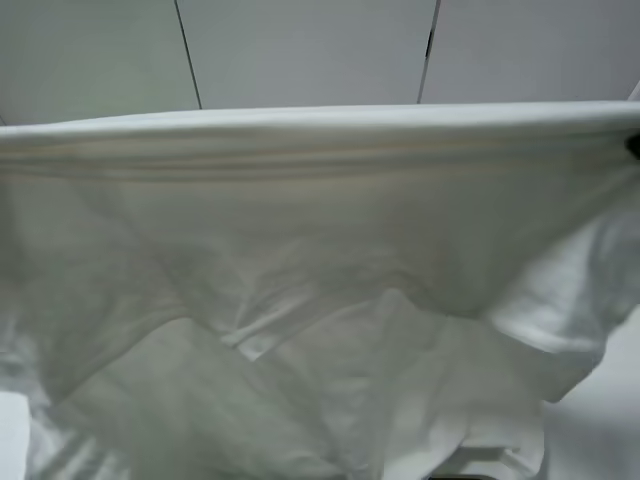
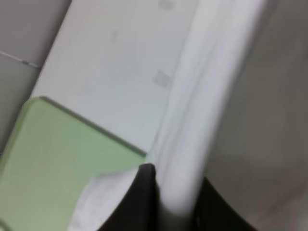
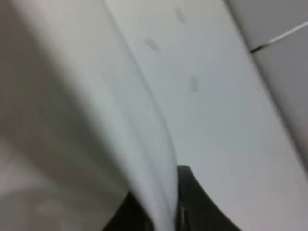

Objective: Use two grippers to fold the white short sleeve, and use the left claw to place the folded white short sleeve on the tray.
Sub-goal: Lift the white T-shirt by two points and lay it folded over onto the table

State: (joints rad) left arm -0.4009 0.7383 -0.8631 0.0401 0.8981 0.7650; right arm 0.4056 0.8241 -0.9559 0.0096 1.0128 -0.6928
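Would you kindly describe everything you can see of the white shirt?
The shirt is plain white, soft, thin-looking cloth, and it is wrinkled. It is held up and stretched. Its top edge runs taut and nearly level across the high view, gathered into a band, and the rest hangs below in loose folds. The left gripper and the right gripper are each shut on that edge.

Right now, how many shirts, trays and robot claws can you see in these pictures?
white soft cotton short-sleeved shirt: 1
flat light green plastic tray: 1
matte black robot grippers, each shut on the shirt's edge, left gripper and right gripper: 2
Total: 4
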